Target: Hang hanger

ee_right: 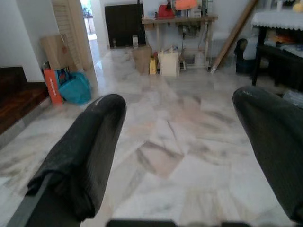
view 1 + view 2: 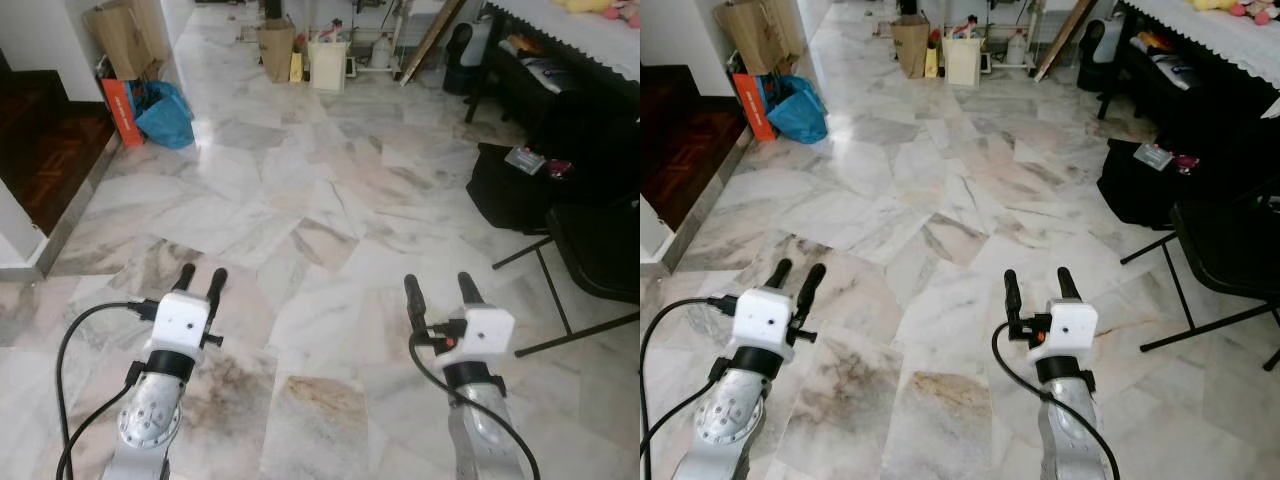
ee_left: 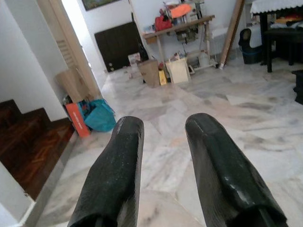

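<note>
Both arms reach forward over the marble floor (image 2: 330, 190), and the left gripper (image 2: 200, 279) has its two black fingers slightly parted, holding nothing, while the right gripper (image 2: 440, 288) has its two fingers spread wider, also holding nothing. One blue bag (image 2: 165, 113) sits beside one orange box (image 2: 122, 110) by the dark wooden step (image 2: 45, 140) on the left. One black folding chair (image 2: 590, 250) stands on the right, and two paper bags (image 2: 277, 50) stand against the far wall.

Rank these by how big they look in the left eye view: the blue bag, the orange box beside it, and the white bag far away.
1. blue bag, looks largest.
2. orange box, a little smaller.
3. white bag, looks smallest, but it stands farther away, so its true size is unsure.
</note>
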